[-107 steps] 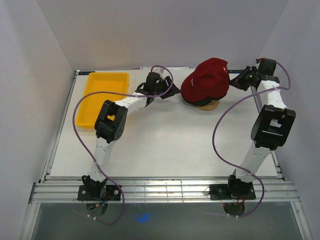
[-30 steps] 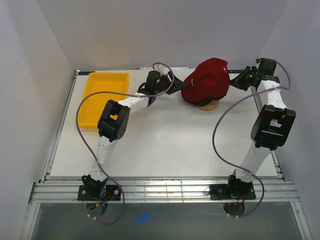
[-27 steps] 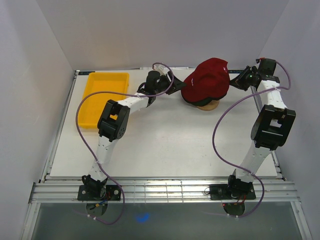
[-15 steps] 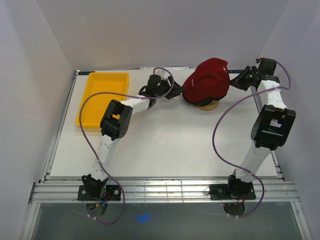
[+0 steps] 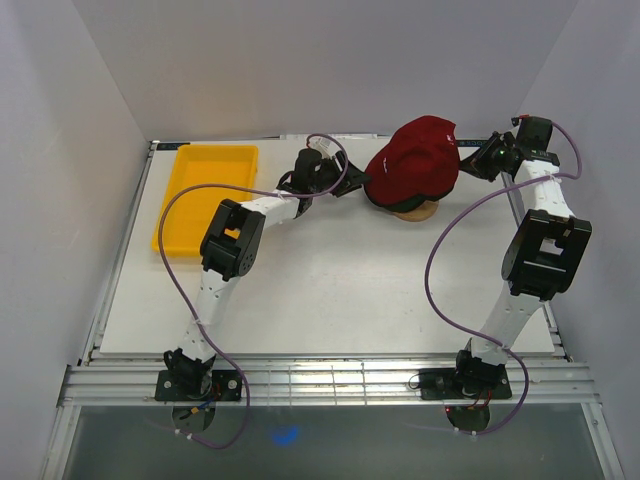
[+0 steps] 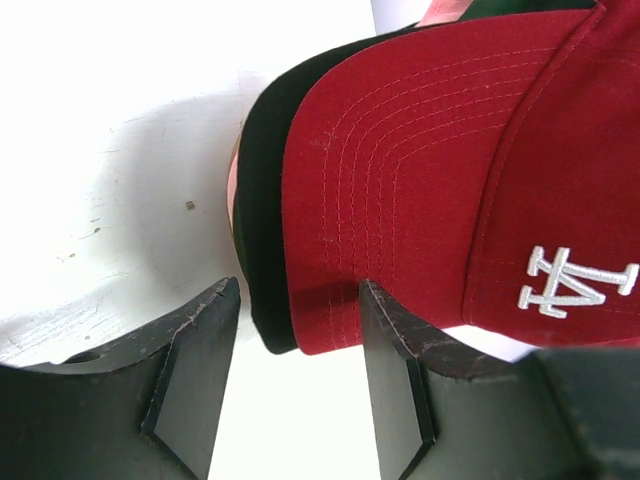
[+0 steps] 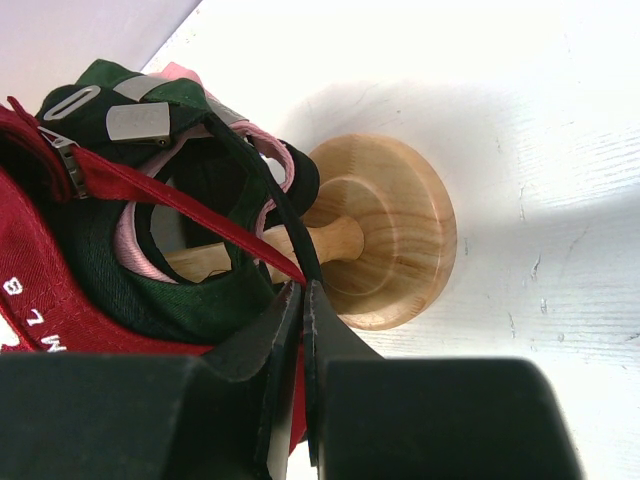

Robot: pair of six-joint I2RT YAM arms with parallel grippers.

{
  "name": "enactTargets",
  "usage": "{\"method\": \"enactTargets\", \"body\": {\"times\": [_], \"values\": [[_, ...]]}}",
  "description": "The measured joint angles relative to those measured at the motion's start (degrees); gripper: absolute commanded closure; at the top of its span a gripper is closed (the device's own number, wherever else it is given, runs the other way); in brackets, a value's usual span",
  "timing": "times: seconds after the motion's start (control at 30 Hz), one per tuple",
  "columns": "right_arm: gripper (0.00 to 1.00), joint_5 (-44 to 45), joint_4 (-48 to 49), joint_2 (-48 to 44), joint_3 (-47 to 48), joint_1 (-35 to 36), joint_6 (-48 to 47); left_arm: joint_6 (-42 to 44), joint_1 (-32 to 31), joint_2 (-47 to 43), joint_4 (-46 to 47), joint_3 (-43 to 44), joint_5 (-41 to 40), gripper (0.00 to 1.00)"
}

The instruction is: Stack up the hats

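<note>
Three hats sit stacked on the wooden stand (image 5: 418,211) at the back of the table. The dark red hat (image 5: 415,160) is on top, over the black/dark green hat (image 6: 262,200) and the pale pink hat (image 7: 130,235). My left gripper (image 5: 350,183) is open at the brims; the red brim (image 6: 400,170) and the black brim edge reach just between its fingertips (image 6: 298,290). My right gripper (image 5: 466,163) is shut (image 7: 302,285) on the back straps of the red and dark hats, beside the stand's post (image 7: 330,240).
A yellow tray (image 5: 205,185) lies at the back left. White walls close in the table on the left, back and right. The stand's round base (image 7: 400,230) rests on the white tabletop.
My left gripper has moved right, up to the hats' brims. The right arm and the hats have not moved.
</note>
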Motion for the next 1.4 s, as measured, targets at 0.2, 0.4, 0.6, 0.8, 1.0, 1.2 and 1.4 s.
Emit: {"method": "enactTargets", "body": {"times": [0.2,0.4,0.6,0.8,1.0,1.2,1.4], "values": [[0.92,0.0,0.0,0.0,0.0,0.0,0.0,-0.1,0.0,0.0,1.2,-0.3,0.2,0.39],[0.92,0.0,0.0,0.0,0.0,0.0,-0.1,-0.4,0.0,0.0,2.5,-0.5,0.7,0.40],[0.92,0.0,0.0,0.0,0.0,0.0,0.0,-0.6,0.0,-0.2,2.9,-1.4,1.0,0.40],[0.92,0.0,0.0,0.0,0.0,0.0,-0.1,-0.6,0.0,-0.5,3.4,-2.0,1.1,0.41],[0.92,0.0,0.0,0.0,0.0,0.0,-0.1,-0.4,0.0,-1.0,3.6,-3.4,1.1,0.42],[0.92,0.0,0.0,0.0,0.0,0.0,0.0,0.0,0.0,-1.7,3.7,-4.0,1.1,0.40],[0.92,0.0,0.0,0.0,0.0,0.0,0.0,0.4,0.0,-2.9,3.8,-4.7,1.1,0.39]]}}
